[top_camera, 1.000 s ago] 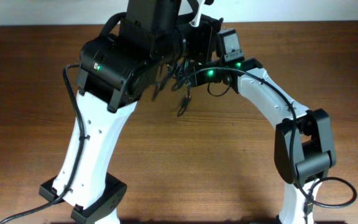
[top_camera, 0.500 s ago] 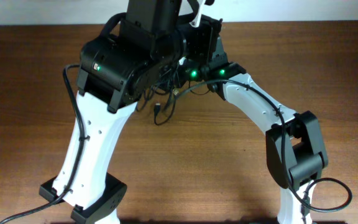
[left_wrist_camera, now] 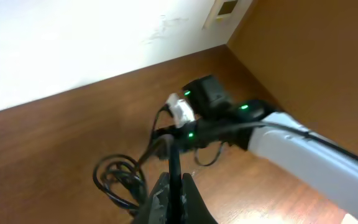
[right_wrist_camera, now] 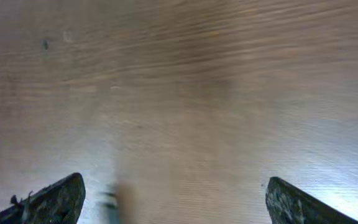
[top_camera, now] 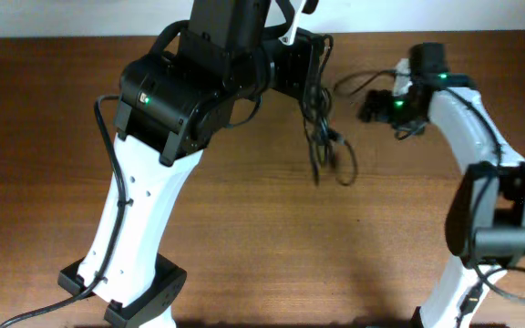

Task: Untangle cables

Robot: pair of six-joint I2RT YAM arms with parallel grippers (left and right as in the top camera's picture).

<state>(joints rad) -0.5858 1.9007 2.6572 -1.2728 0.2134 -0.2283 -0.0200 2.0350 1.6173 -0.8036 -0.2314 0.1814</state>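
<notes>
The table [top_camera: 244, 237] is brown wood with fine lengthwise grain and a soft satin sheen. Between the fingers [right_wrist_camera: 51, 202] of the right gripper [right_wrist_camera: 176, 180] it catches a pale glare. Those fingers look dark, matt and gritty, scuffed along the edges. The cables [top_camera: 319, 137] at the fingers of the left gripper [left_wrist_camera: 174, 183] are thin black rubbery cord, faintly shiny. The arm links [top_camera: 139, 219] are smooth white plastic, and the joint housings [top_camera: 167, 96] are glossy black plastic. Beyond the left fingers, the wall [left_wrist_camera: 73, 43] is matt white.

Thin black cables [top_camera: 318, 137] hang tangled in loose loops
</notes>
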